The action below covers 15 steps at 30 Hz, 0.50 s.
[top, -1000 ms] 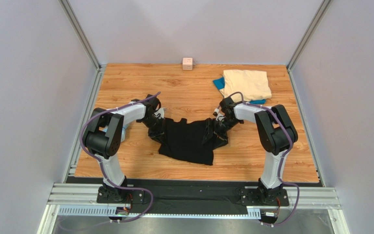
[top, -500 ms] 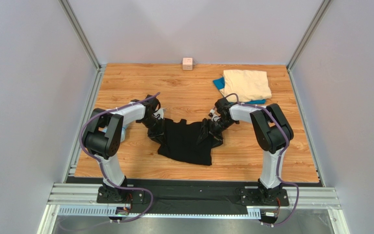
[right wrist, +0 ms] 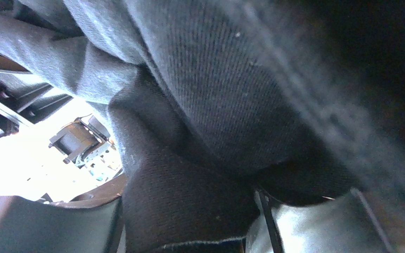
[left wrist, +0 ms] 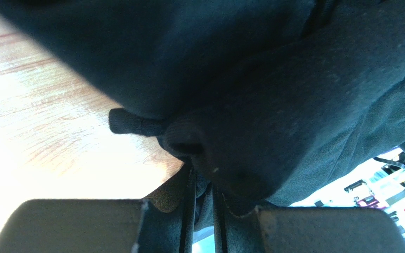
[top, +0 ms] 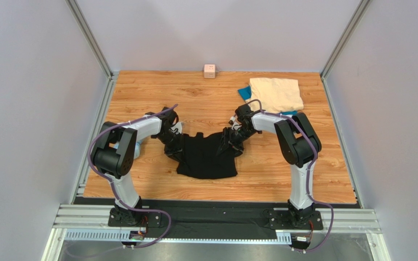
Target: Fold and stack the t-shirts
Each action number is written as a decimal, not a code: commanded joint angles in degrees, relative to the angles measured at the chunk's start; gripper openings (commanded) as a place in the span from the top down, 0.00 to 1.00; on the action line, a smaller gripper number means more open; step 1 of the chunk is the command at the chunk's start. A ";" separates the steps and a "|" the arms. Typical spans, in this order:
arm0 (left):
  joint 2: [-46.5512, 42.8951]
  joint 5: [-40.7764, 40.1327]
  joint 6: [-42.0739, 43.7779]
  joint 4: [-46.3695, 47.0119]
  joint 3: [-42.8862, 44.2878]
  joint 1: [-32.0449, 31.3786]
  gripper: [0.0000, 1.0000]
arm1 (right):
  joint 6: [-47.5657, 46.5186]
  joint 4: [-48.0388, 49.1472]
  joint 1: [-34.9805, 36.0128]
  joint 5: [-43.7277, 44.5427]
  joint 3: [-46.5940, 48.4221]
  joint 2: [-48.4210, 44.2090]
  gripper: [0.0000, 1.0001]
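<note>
Since a second ago the right gripper (top: 228, 142) has slid inward, bunching the soft black t-shirt (top: 206, 162) into a narrower, rumpled heap on the wood-grain desk (top: 140, 89). It is closing on a thick wad of the knit cloth. The left gripper (top: 176, 145) pinches a thin fold at the opposite edge.

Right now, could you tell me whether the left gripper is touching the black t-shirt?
Touching. In the left wrist view the left gripper pinches a fold of the black t-shirt.
</note>
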 commanded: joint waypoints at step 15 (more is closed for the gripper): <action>-6.26 -5.93 -3.30 -0.39 -2.17 -0.09 0.70 | -11.77 -5.96 0.21 14.85 20.79 8.70 1.00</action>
